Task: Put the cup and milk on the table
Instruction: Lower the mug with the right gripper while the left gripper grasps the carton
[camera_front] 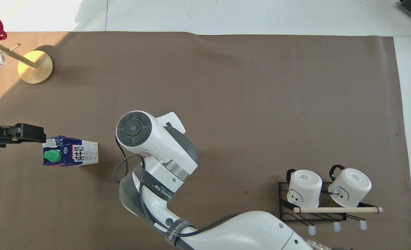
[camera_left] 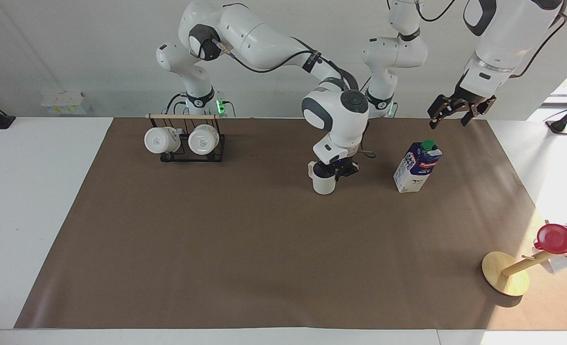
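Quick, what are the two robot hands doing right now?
Right gripper: opening to let go of the cup, at the table.
Left gripper: open, holding nothing, up above the milk.

Wide bare brown mat [camera_left: 245, 249] lies open before me on the table [camera_left: 25, 201]. Obstacles: the mug rack [camera_left: 187, 141] toward my right arm's end, the milk carton [camera_left: 416, 166] beside my cup [camera_left: 323, 181], the wooden stand [camera_left: 506, 273] with its red cup [camera_left: 559, 238].
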Robot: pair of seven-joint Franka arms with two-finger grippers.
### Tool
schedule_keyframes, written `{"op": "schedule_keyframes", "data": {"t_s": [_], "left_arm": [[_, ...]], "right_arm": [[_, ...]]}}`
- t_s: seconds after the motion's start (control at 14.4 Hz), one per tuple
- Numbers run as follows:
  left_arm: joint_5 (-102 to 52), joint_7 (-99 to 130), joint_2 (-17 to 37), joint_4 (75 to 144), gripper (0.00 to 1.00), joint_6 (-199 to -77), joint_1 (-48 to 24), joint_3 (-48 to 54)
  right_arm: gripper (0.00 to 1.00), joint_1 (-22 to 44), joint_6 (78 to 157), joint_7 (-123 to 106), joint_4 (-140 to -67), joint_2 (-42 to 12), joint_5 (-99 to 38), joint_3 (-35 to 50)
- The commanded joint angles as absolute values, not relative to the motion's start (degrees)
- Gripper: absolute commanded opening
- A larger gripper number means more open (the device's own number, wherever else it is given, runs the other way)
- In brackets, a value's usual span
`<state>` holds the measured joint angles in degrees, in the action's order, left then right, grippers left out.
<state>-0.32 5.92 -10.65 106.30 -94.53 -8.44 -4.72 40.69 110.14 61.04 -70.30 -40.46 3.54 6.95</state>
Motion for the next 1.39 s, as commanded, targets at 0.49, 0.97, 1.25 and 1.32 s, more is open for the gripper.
{"op": "schedule_keyframes", "data": {"t_s": [0.49,0.97,1.25,1.32], "left_arm": [[-0.79,0.62,-21.26,125.67,1.0,-107.48,-7.91,-4.83],[-0.79,-3.25,-22.59,131.22,1.0,-113.9,-8.09,-4.75],[-0.7,-3.51,-22.59,135.08,1.0,-118.82,-8.17,-4.75],[-0.7,-3.95,-22.41,135.17,1.0,-119.26,-8.17,-4.75]], "right_arm": [[1.0,31.66,110.04,56.45,-76.18,-24.82,3.69,7.47],[1.0,18.92,101.53,43.45,-85.17,-8.72,3.52,7.47],[1.0,8.11,97.4,28.07,-84.55,-4.31,3.08,7.38],[1.0,6.17,95.82,24.82,-83.94,-3.7,3.08,7.3]]}}
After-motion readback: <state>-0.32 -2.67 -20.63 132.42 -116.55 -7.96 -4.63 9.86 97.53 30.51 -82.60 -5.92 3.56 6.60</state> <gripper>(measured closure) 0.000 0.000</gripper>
